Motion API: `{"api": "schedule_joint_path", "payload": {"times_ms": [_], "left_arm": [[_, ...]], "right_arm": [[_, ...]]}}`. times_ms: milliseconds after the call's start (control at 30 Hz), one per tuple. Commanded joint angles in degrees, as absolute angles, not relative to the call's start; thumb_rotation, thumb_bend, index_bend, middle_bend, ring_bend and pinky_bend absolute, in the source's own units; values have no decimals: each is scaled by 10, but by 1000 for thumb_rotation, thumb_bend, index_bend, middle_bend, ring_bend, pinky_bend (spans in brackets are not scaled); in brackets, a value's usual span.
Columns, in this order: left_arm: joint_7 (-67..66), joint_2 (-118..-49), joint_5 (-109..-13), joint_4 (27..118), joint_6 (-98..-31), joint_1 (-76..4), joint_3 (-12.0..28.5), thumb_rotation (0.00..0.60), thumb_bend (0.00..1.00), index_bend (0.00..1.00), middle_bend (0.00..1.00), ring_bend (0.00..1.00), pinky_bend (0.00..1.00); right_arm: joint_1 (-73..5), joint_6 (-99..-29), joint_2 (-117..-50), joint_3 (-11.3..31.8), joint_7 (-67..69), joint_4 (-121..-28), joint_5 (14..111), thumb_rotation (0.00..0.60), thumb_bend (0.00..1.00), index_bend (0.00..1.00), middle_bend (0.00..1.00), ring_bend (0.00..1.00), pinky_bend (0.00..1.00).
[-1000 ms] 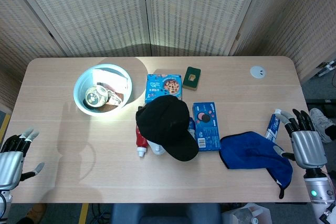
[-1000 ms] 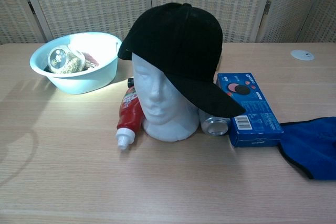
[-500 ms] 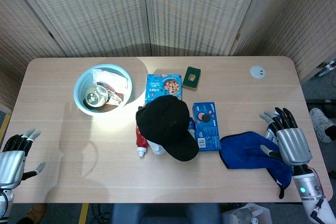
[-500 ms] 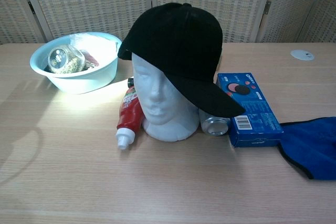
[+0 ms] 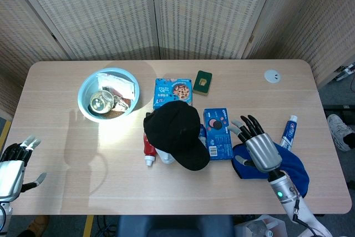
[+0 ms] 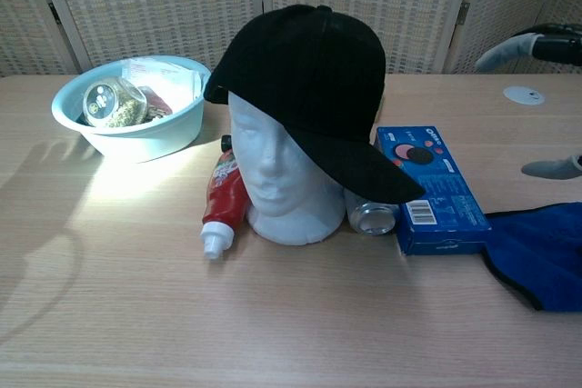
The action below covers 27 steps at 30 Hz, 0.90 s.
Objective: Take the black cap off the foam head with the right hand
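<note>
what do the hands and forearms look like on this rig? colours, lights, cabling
Both the right hand and the left hand have a silver-grey metallic palm shell with black fingers ending in pale grey tips. The right forearm is a grey-white cylinder carrying a small green indicator light, with a thin dark cable running alongside it. No sleeves or printed markings are readable.

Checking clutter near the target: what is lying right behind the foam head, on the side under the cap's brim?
A metal can lies on its side between the foam head and the blue Oreo box, under the black cap brim. Its end shows; its body is partly hidden.
</note>
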<state>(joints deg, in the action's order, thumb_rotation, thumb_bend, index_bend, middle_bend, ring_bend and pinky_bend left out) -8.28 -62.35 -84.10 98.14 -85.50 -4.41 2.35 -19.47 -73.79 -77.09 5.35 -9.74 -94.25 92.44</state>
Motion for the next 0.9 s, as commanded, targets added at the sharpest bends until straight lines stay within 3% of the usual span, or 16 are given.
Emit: {"api": "schedule_joint_path", "payload": {"times_ms": [33, 367, 633, 900], "left_arm": [[-81, -623, -843, 981, -857, -42, 22, 600, 170, 147, 86, 131, 79], [-83, -621, -844, 985, -856, -41, 20, 600, 170, 155, 86, 131, 79], [-87, -622, -845, 986, -852, -43, 19, 600, 170, 155, 86, 131, 79], [-90, -622, -842, 988, -847, -45, 20, 600, 170, 155, 86, 131, 79]], "right_arm": [[-206, -740, -803, 56, -102, -926, 933, 600, 0, 217, 125, 0, 59], [-214, -753, -861, 44, -110, -892, 950, 600, 0, 307, 206, 4, 55], [-211, -771, -899, 36, -102, -858, 955, 600, 0, 414, 353, 178, 60], [-216, -779, -933, 37, -95, -819, 957, 600, 0, 474, 434, 289, 123]]}}
